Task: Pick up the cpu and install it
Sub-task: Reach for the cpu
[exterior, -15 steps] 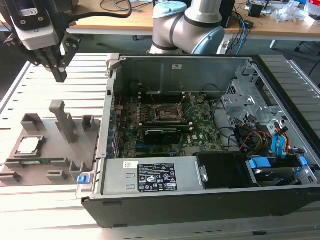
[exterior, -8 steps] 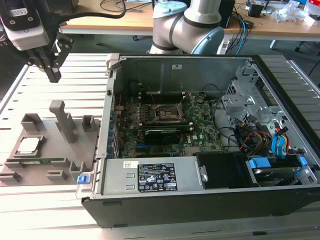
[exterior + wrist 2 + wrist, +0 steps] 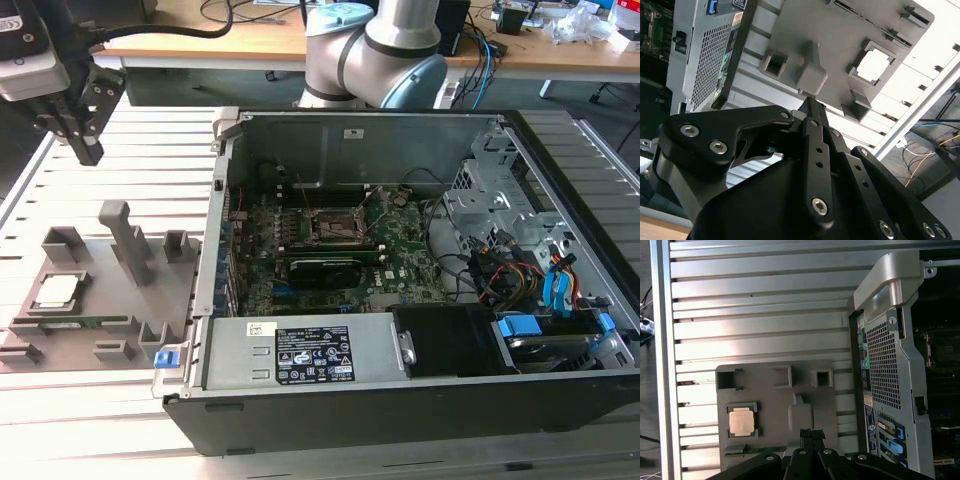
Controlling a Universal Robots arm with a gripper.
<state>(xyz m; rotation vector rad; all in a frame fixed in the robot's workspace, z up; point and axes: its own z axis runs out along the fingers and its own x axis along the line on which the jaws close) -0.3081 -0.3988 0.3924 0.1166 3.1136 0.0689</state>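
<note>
Slatted table (image 3: 130,140), cpu (image 3: 57,291) in tray (image 3: 108,288), half-cropped claw (image 3: 89,152)

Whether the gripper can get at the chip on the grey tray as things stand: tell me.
Probably yes. The chip lies in its pocket on the tray with nothing over it, and the gripper, shut and empty, hangs above the table, apart from the tray.

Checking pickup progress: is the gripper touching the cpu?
Apart. In the exterior view the gripper hangs well above and beyond the cpu, which lies in its grey holder.
</note>
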